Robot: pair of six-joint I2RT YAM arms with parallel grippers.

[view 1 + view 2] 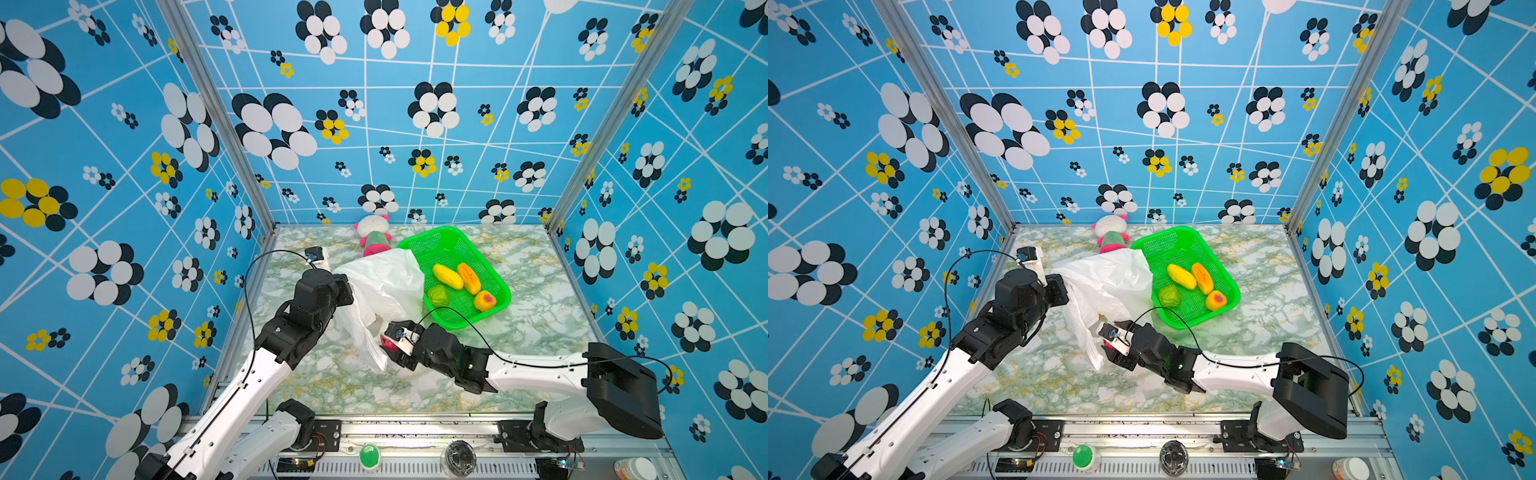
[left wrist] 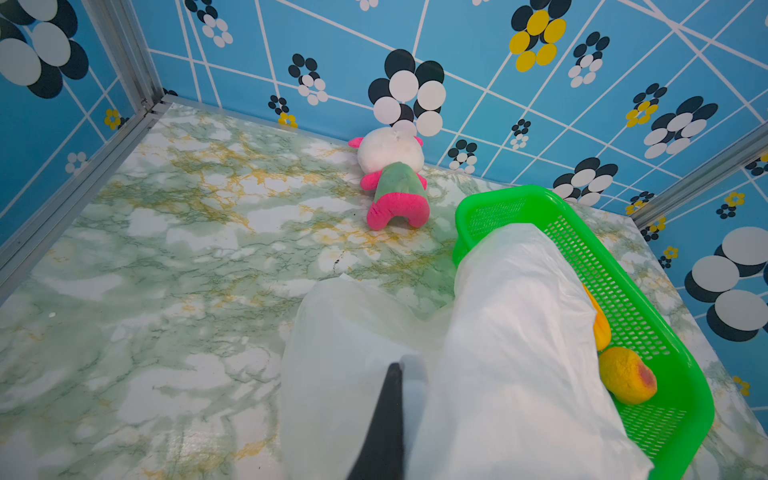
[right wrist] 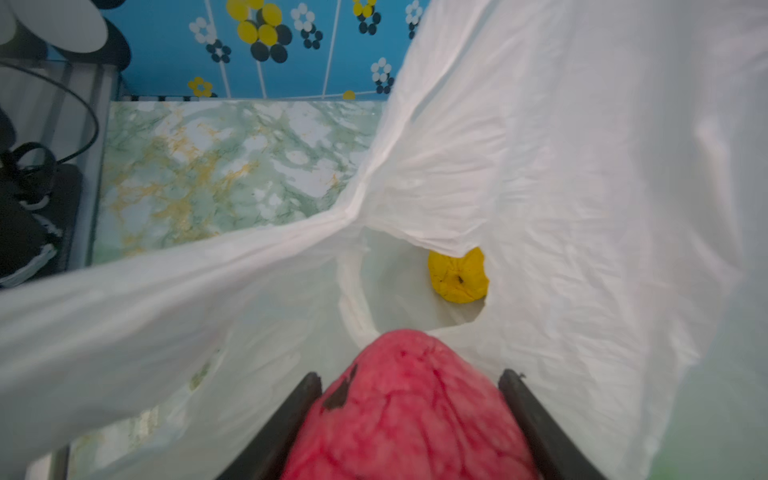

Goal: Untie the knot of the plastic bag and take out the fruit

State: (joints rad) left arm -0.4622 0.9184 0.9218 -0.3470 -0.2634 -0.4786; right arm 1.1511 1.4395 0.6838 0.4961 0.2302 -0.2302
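The plastic bag (image 1: 386, 286) is open now. I can see no knot anywhere, so I think the untying part is done.

The left hand (image 2: 397, 374) is pressed together on a bit of the bag's thin skin. It holds that side up off the counter (image 1: 540, 332), so the bag's mouth gapes toward the right hand (image 3: 409, 374).

The right hand is right at that mouth. Its two fingers are apart, but only because a red fruit (image 3: 415, 424) sits snug between them. It is pinching that fruit. The fruit is at the bag's mouth, with the bag's skin all around it, so it is not fully out yet.

Deeper in the bag, past the right hand, lies a yellow fruit (image 3: 457, 276). It is still to come out. I cannot tell if more fruit hides under the folds.

The green basket (image 1: 440, 249) is near the right hand, just beside the bag. Four fruits lie in it: a long yellow one (image 1: 447, 276), an orange one (image 1: 469, 278), a green one (image 1: 438, 296) and a yellow-red one (image 1: 484, 301).

So I think the job is more than half done. The red fruit needs to go to the basket, then the yellow one.
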